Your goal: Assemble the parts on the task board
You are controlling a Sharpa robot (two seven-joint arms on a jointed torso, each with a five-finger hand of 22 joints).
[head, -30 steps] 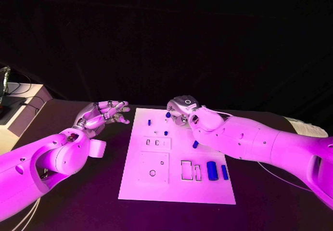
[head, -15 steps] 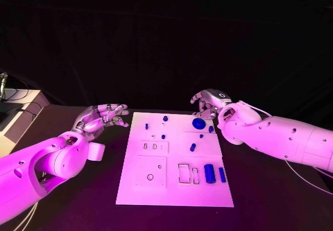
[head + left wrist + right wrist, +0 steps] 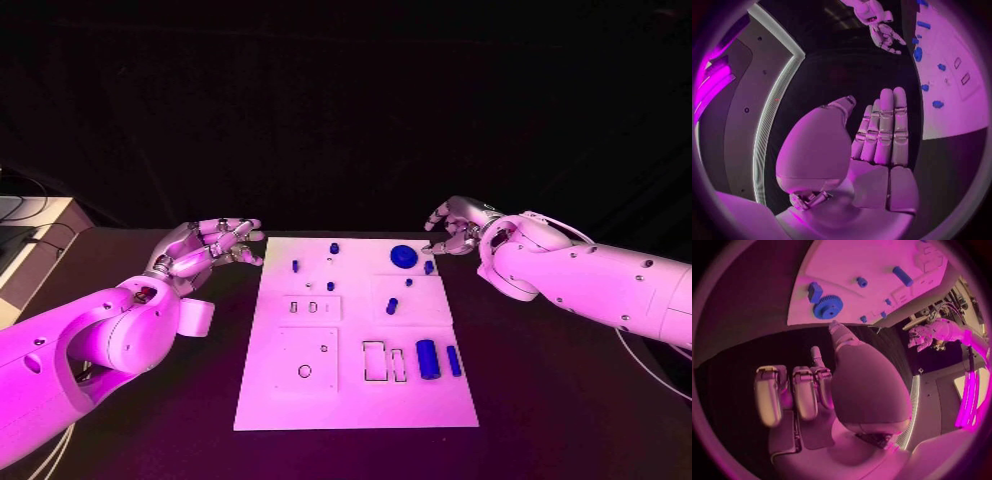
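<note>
Fingers of the right hand [image 3: 459,228], curled on nothing, have drawn off the white task board [image 3: 355,400], leaving the round blue gear [image 3: 402,256] placed there.

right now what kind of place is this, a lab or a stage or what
Likely a robot demo or test bench: a black table against a dark backdrop, a white task board with small blue parts, and two robot hands, left and right.

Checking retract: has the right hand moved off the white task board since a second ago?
Yes. The right hand has moved from over the white task board past its far right corner, above the black table.
</note>
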